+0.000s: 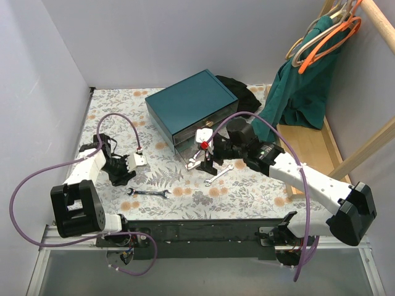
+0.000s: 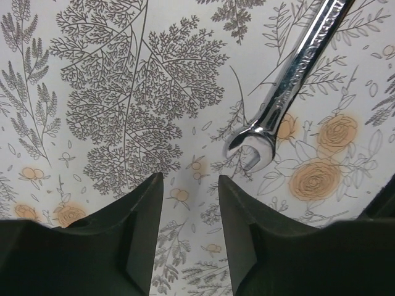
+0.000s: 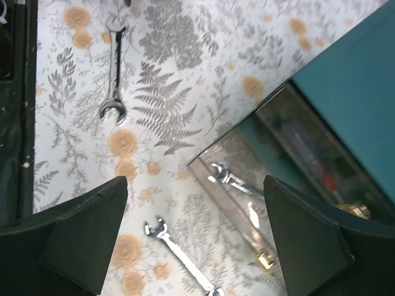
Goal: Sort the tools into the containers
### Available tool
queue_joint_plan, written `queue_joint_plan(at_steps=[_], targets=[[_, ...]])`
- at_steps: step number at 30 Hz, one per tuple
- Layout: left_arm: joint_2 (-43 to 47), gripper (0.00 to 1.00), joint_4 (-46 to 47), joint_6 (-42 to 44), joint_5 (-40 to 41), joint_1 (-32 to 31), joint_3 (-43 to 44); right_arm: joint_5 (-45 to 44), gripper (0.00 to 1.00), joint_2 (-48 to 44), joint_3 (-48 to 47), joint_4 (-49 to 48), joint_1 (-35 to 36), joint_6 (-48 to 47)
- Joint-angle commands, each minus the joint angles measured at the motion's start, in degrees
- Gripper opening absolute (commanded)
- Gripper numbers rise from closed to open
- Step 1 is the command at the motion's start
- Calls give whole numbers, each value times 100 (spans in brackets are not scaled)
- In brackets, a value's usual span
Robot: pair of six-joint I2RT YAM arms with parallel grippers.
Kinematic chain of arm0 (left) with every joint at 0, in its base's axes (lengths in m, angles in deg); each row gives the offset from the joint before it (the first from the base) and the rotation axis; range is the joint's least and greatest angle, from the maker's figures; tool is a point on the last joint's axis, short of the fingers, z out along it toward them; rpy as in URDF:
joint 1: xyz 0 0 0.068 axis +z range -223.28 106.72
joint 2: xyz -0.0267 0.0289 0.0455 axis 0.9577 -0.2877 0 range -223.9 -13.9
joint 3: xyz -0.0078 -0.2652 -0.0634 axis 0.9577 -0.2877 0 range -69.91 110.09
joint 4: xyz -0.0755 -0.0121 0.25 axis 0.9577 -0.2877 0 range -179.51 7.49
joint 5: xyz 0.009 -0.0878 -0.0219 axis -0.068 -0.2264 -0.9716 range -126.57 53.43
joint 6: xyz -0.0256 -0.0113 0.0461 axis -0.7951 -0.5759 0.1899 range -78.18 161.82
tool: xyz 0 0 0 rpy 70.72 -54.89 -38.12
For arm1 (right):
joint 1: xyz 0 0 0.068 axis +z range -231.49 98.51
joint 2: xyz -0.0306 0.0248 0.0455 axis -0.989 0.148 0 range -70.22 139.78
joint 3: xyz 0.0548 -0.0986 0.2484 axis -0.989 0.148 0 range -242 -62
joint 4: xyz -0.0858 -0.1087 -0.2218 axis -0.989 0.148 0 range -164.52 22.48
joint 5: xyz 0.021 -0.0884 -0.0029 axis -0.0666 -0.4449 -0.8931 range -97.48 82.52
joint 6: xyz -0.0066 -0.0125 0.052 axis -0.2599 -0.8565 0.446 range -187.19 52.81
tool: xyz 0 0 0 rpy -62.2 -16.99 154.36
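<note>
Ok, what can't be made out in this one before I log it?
Top view: the open drawer sits mostly hidden under the right gripper.
Right wrist view: the upper drawer shows its contents only as blurred colours.
Left wrist view: the wrench leaves the top edge, beyond the partly open left gripper; its far end is unseen.

I worked in a lab cell dressed as a home: plain walls (image 1: 154, 37) boxed my floral tablecloth (image 1: 185, 200), hangers (image 1: 327, 28) and a green garment (image 1: 302, 92) hung past its right edge.
</note>
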Motion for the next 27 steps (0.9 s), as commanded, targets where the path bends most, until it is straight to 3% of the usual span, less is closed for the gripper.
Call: queue_joint_plan(at_steps=[1, 13, 27], targets=[[-125, 40, 238, 610, 31, -9, 241, -40, 98, -182, 223, -220, -20, 693], [252, 36, 239, 1533, -188, -79, -435, -208, 99, 20, 206, -299, -28, 596], [271, 34, 766, 1859, -311, -272, -1077, -366, 99, 169, 162, -202, -28, 728]])
